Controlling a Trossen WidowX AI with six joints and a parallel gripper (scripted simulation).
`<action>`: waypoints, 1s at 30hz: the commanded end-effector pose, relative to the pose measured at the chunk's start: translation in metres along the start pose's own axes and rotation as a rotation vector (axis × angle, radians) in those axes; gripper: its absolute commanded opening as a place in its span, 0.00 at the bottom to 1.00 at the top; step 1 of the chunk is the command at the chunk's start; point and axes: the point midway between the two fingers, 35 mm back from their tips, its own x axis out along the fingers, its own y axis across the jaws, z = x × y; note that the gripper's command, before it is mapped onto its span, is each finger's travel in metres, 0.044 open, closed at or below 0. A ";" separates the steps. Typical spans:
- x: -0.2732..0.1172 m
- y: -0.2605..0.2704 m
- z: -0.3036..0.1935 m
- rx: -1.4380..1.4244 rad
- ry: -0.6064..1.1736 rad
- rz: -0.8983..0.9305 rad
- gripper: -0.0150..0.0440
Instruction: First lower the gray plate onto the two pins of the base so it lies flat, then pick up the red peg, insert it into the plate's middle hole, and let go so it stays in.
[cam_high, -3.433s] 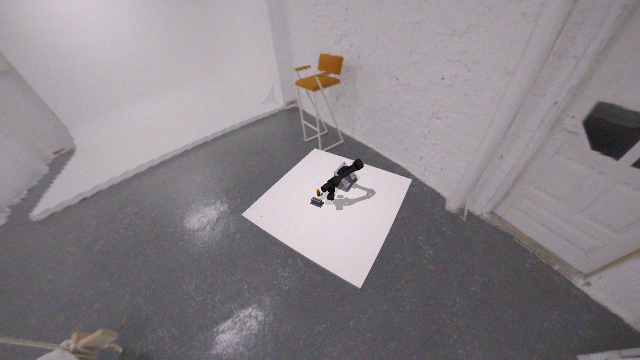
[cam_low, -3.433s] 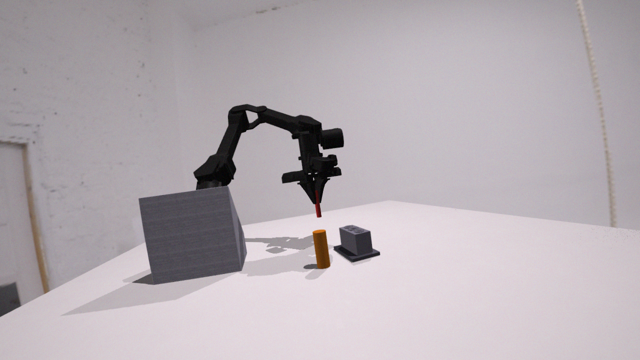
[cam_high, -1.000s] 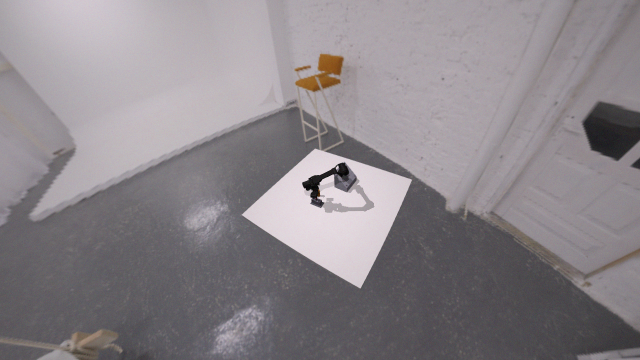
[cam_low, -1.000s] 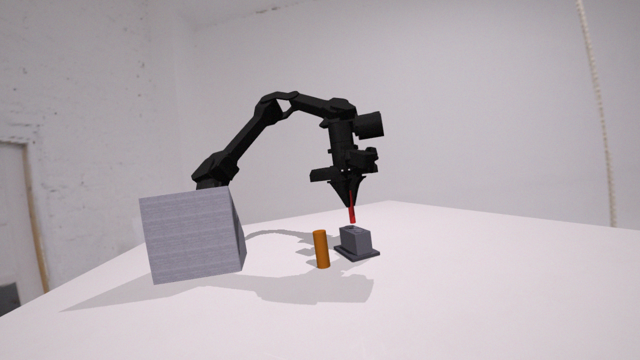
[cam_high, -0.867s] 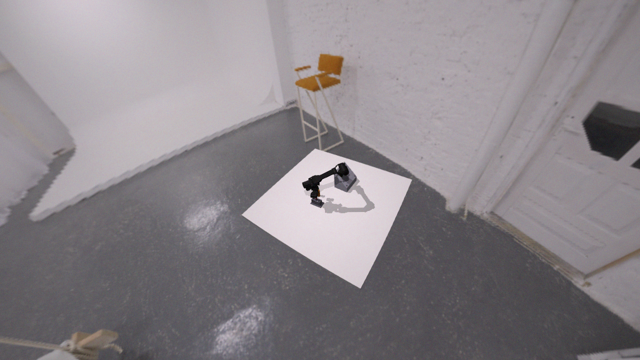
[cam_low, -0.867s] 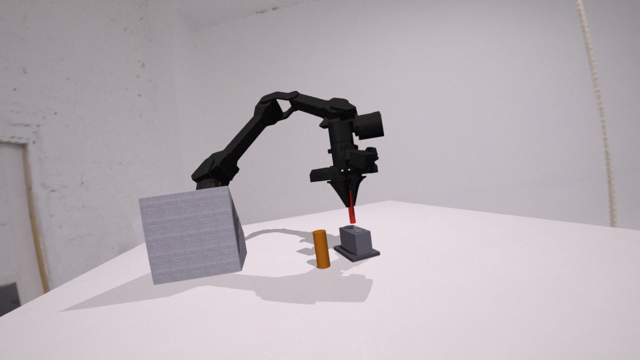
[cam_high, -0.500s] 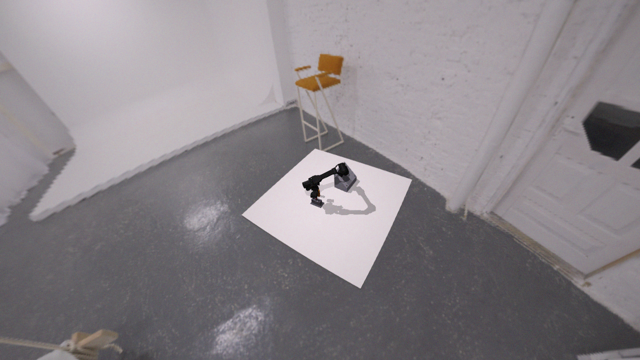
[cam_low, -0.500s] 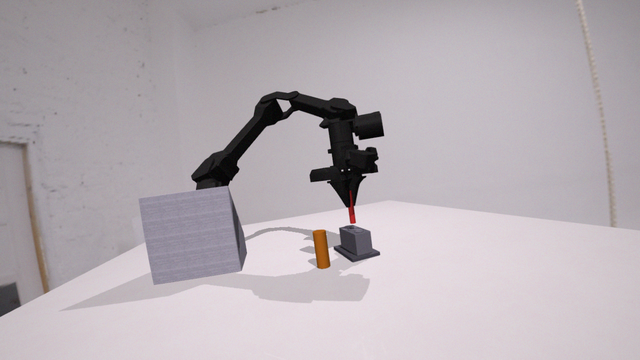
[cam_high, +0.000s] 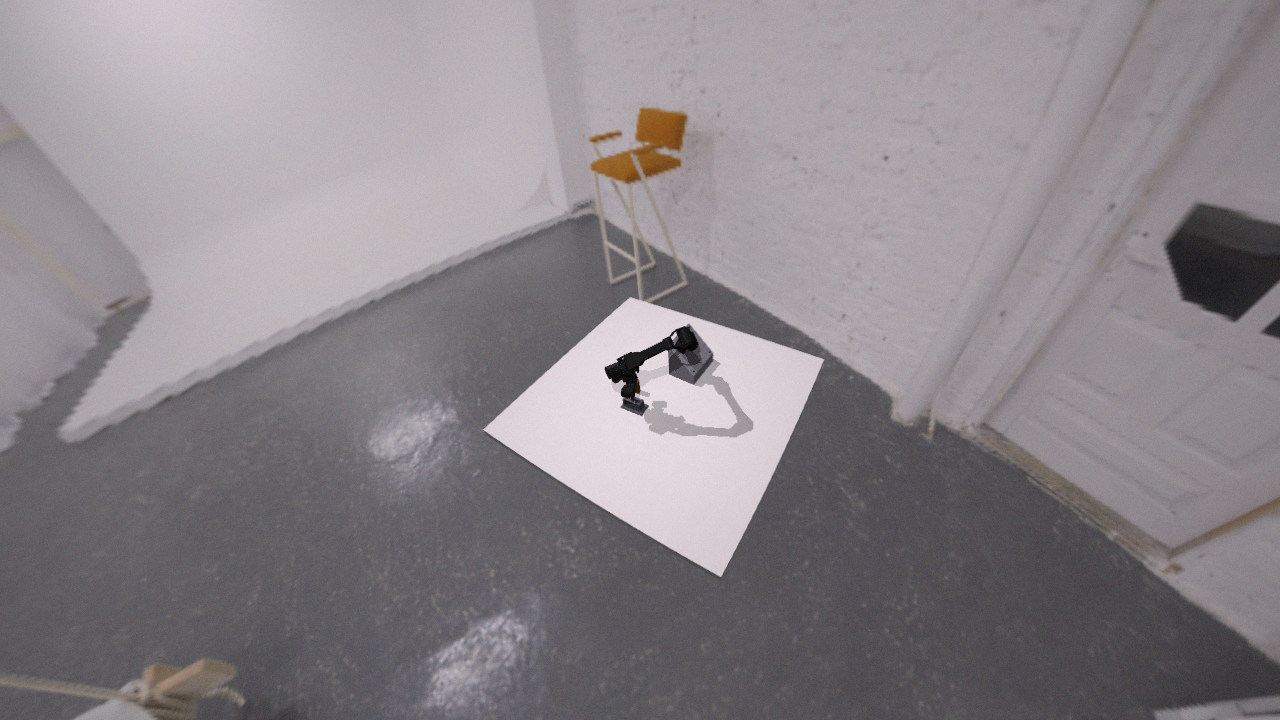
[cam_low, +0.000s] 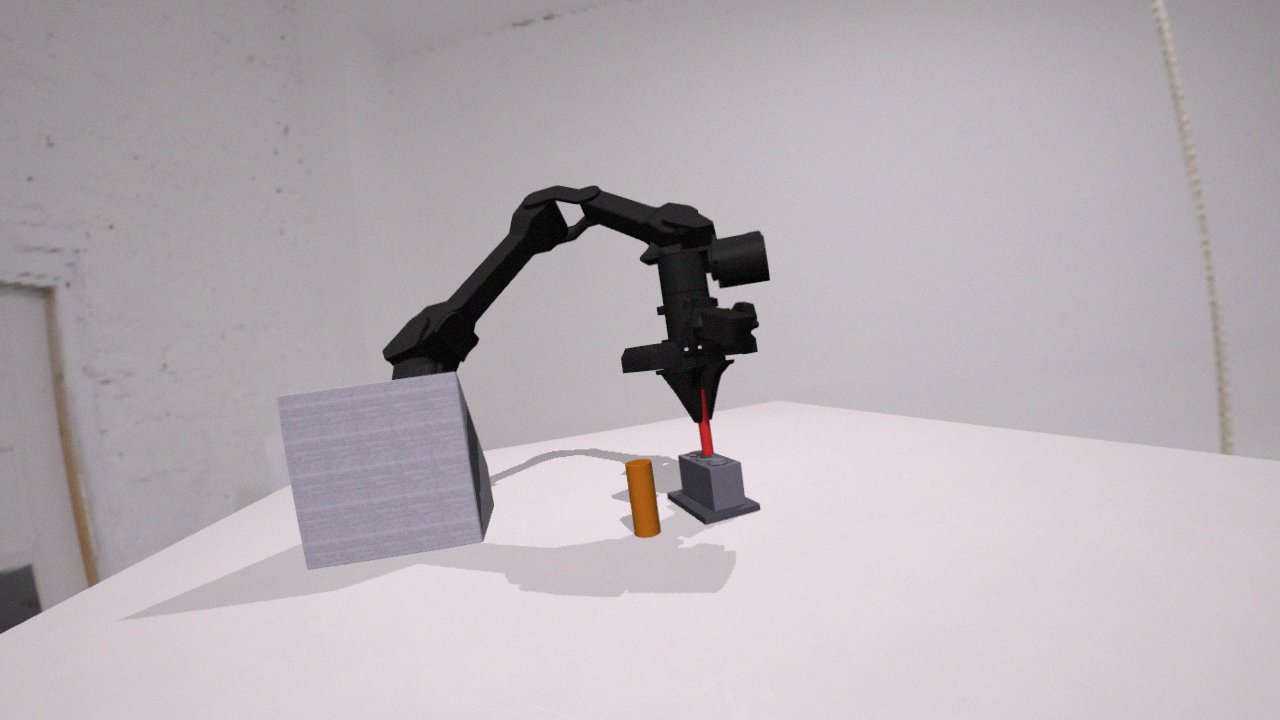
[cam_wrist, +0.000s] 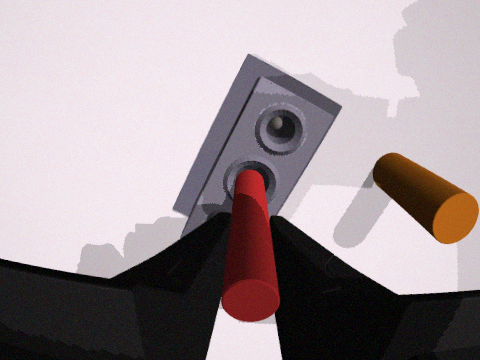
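Note:
My gripper (cam_low: 705, 417) (cam_wrist: 250, 226) is shut on the red peg (cam_low: 706, 439) (cam_wrist: 251, 250) and holds it nearly upright. The peg's lower end is at the middle hole of the gray plate (cam_low: 716, 483) (cam_wrist: 295, 167); how deep it sits I cannot tell, and most of its length is above the plate. The plate, a thick block, lies flat on the darker base (cam_low: 707, 516) (cam_wrist: 212, 145). A pin tip shows inside the far hole in the wrist view. The third hole is mostly hidden behind a finger. In the top view the plate (cam_high: 634, 404) is small and the peg is not discernible.
An orange cylinder (cam_low: 642, 498) (cam_wrist: 415, 192) stands upright beside the base, on the side toward the arm's mount. The large gray mount block (cam_low: 384, 470) (cam_high: 690, 362) carries the arm. All of it is on a white square surface (cam_high: 626, 483).

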 end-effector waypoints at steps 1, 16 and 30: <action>0.007 -0.001 -0.001 0.006 0.007 -0.002 0.25; 0.005 0.000 -0.001 -0.001 0.003 -0.003 0.25; 0.008 -0.001 -0.001 -0.001 0.003 -0.003 0.25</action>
